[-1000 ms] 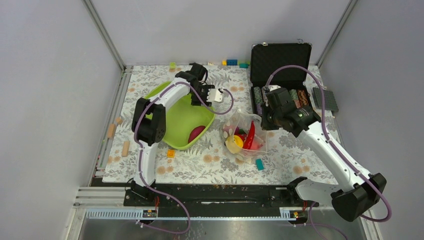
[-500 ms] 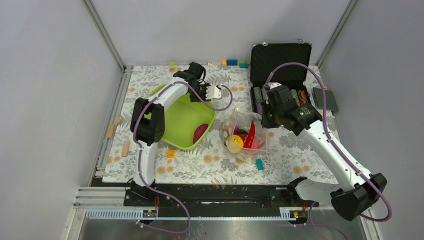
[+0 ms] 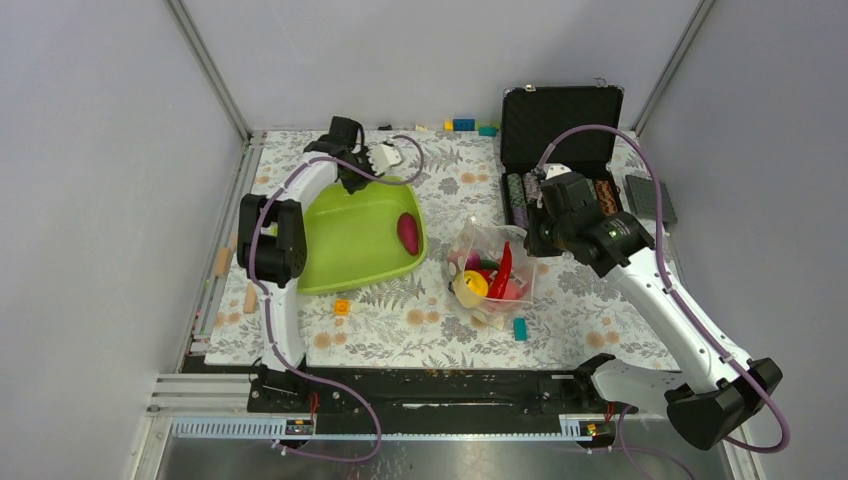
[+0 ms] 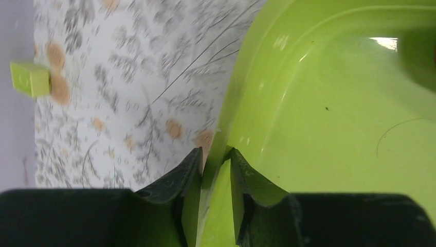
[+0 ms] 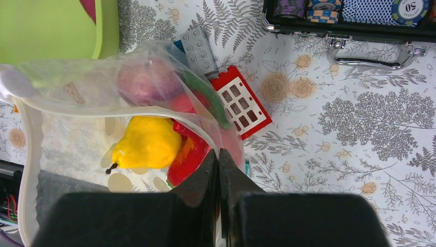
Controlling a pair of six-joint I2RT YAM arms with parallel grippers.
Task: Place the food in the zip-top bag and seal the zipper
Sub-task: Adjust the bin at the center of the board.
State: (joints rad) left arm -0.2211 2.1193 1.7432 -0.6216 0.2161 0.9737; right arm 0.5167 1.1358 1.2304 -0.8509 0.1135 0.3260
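On the floral mat's far left, the left gripper (image 4: 213,154) pinches the rim of the lime-green plastic tub (image 4: 334,103), which holds one dark red toy piece (image 3: 408,232). To its right, the right gripper (image 5: 218,154) is pressed together on the edge of the clear plastic zip-top bag (image 5: 77,77). The bag's whitish zipper strip (image 5: 118,111) gapes over a yellow toy fruit (image 5: 149,144), a red chili (image 3: 500,270) and a purple onion (image 5: 146,82). A red windowed block (image 5: 239,100) lies just beside the bag, and a black chip case (image 3: 560,115) stands beyond.

High rear overhead view of table (image 3: 420,320), left wrist close on tub (image 4: 334,103), right wrist close over zip-top bag (image 5: 77,82)
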